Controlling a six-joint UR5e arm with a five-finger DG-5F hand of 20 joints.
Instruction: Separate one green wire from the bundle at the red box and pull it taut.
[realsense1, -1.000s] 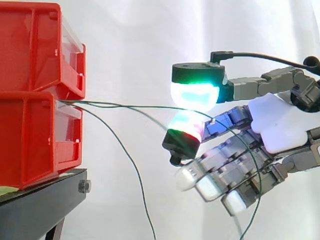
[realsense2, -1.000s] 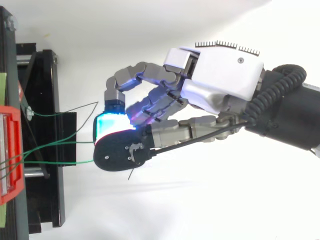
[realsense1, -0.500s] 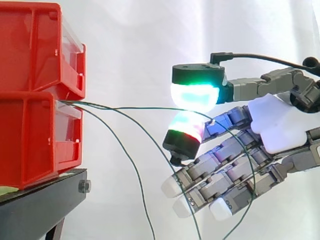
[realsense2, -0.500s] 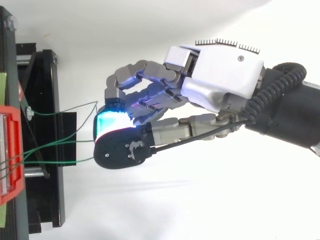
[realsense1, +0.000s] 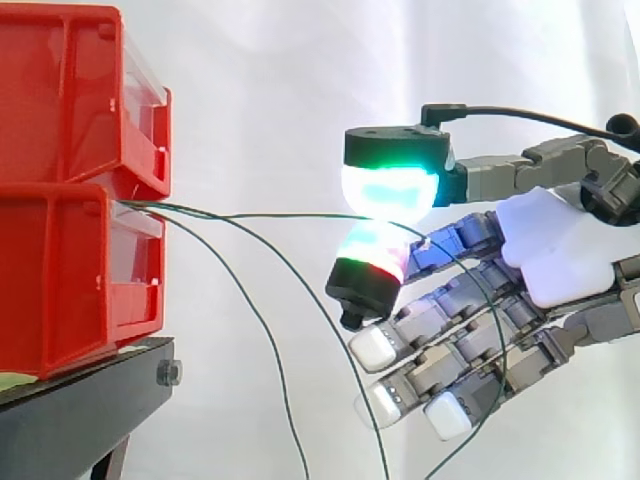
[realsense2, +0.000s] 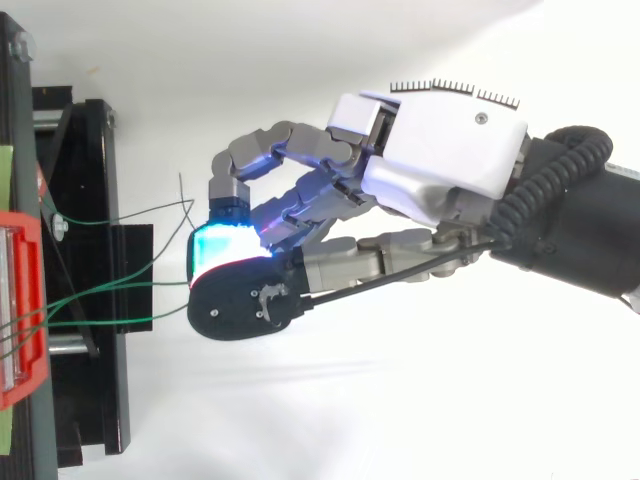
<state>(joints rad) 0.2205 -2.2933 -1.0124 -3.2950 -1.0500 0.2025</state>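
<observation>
Several thin green wires leave the gap between the two stacked red bins (realsense1: 62, 270). One green wire (realsense1: 270, 214) runs nearly level from the red box (realsense2: 20, 300) to my hand (realsense1: 555, 250). It runs on past two glowing pads, the upper fingertip (realsense1: 390, 190) pressed against the lower one (realsense1: 370, 255). The hand is shut on this wire in a pinch. Two loose wires (realsense1: 262, 322) droop from the bins and pass below the pinch. From above, the hand (realsense2: 440, 150) lies right of the box, and the held wire (realsense2: 150, 283) reaches its glowing pad.
The bins sit on a black stand (realsense1: 80, 410) before a white curtain. In the top view a loose wire end (realsense2: 181, 190) sticks up just left of the fingers. The remaining fingers (realsense1: 455, 415) hang half-curled under the pinch, with a drooping wire across them.
The pinch on the wire has held still. The lower fingers stretched out and then curled partly back. The loose wire end in the top view has swung upward.
</observation>
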